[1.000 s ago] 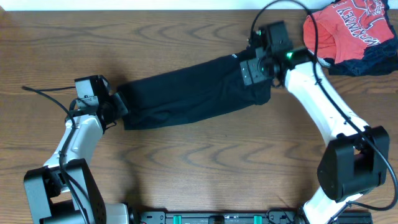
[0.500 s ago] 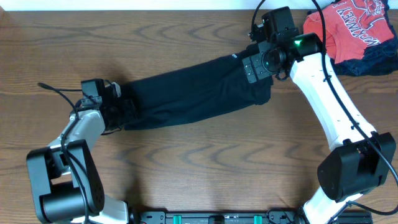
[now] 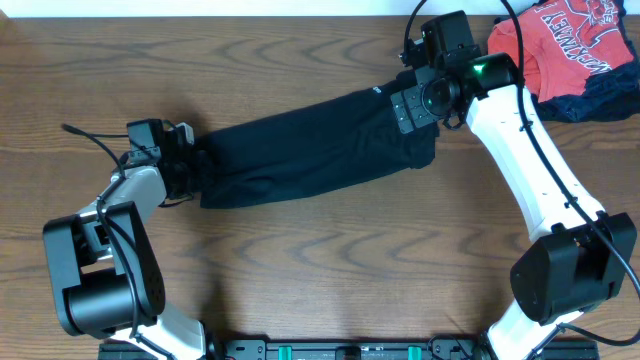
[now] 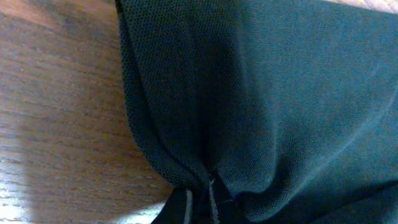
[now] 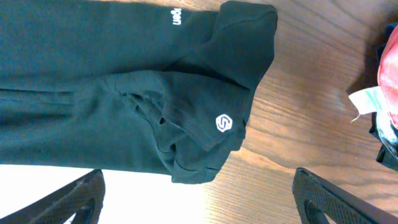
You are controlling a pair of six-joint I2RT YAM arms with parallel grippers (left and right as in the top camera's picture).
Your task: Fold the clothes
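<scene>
The clothes (image 3: 310,145), a black long-sleeved top, lie in a long band across the table, slanting up to the right. At its left end my left gripper (image 3: 190,166) is shut on a pinch of the fabric; the left wrist view shows the black mesh cloth (image 4: 261,93) bunching into the closed left gripper (image 4: 199,202). My right gripper (image 3: 412,104) hovers open over the right end. From the right wrist, its right gripper (image 5: 199,199) spreads wide above the folded end, which bears a small white logo (image 5: 222,122) and white sleeve print (image 5: 176,17).
A red-orange shirt with white lettering (image 3: 565,35) lies at the back right corner on a dark navy garment (image 3: 600,95). Its edge and a white tag (image 5: 367,102) show at the right of the right wrist view. Wood table (image 3: 320,270) surrounds the clothes.
My left gripper has closed on the left end of the clothes. The right arm rose toward the back a second ago and has held still since.
</scene>
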